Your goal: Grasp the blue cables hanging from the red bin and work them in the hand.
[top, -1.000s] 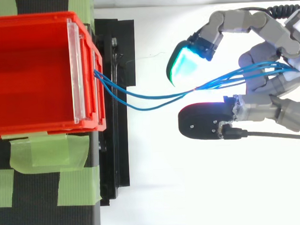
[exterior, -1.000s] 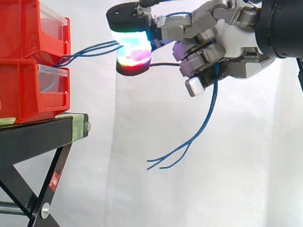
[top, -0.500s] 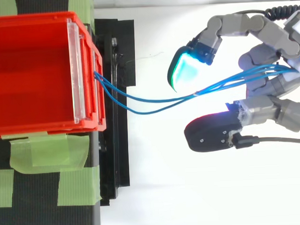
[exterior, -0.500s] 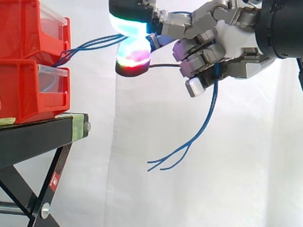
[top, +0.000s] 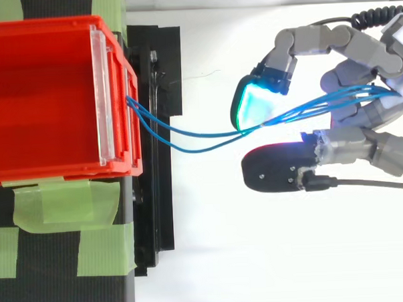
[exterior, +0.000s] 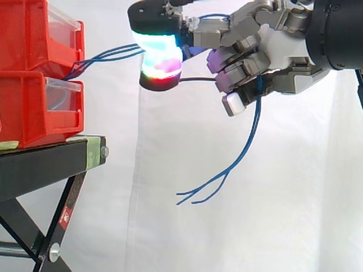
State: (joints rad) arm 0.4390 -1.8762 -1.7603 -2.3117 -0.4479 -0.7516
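Cables from the bin sit clenched in the hand, working step underway; next, pads likely must roll the strands without tugging.

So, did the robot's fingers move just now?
Yes: the hand pinched its glowing fingertips together on the blue cables; the dark-backed one edged toward the red bin.
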